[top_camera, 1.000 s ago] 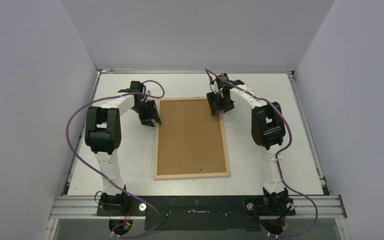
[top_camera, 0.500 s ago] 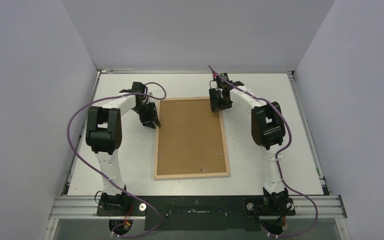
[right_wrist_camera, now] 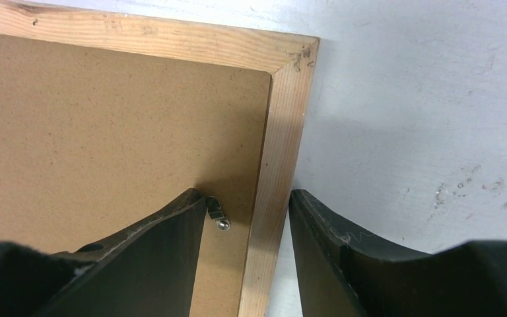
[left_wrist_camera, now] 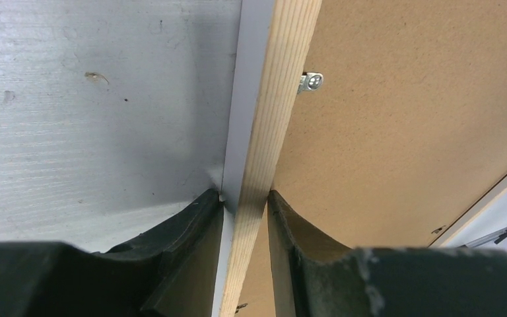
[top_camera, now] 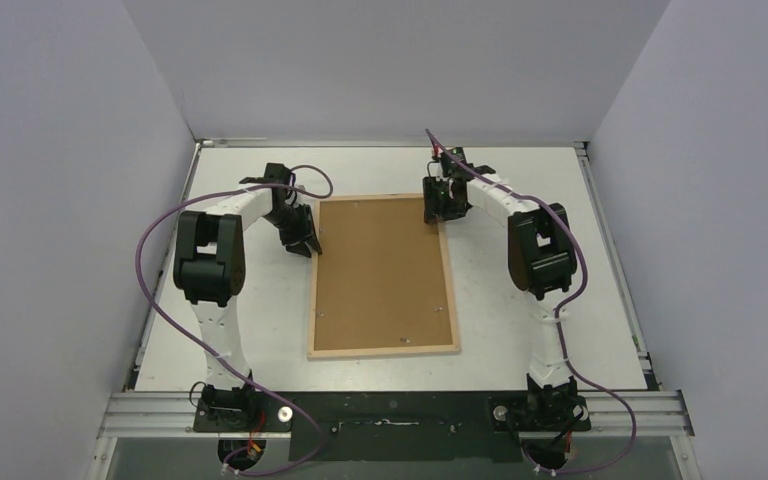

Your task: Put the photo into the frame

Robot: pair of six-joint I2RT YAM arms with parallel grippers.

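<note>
Brown hardboard back [top_camera: 380,270] sits in pale wooden frame [top_camera: 380,351], photo unseen: left fingers [left_wrist_camera: 185,231] pinch ten-o'clock rim, right fingers [right_wrist_camera: 165,238] straddle one-o'clock, unclosed.

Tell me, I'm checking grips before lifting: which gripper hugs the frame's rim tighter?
The left gripper: both fingers touch the frame rim, whereas the right gripper straddles it with a gap on its inner side.

Frame [top_camera: 385,351] lies back-up, so the pane and whatever sits under the backing board [top_camera: 380,270] are out of sight. Between the left gripper [left_wrist_camera: 245,195] fingers, the rim runs off the bottom edge. At the right gripper [right_wrist_camera: 247,195], a metal clip [right_wrist_camera: 219,216] tucks partly behind the finger over the board. From overhead, both jaw gaps are too small to read.
</note>
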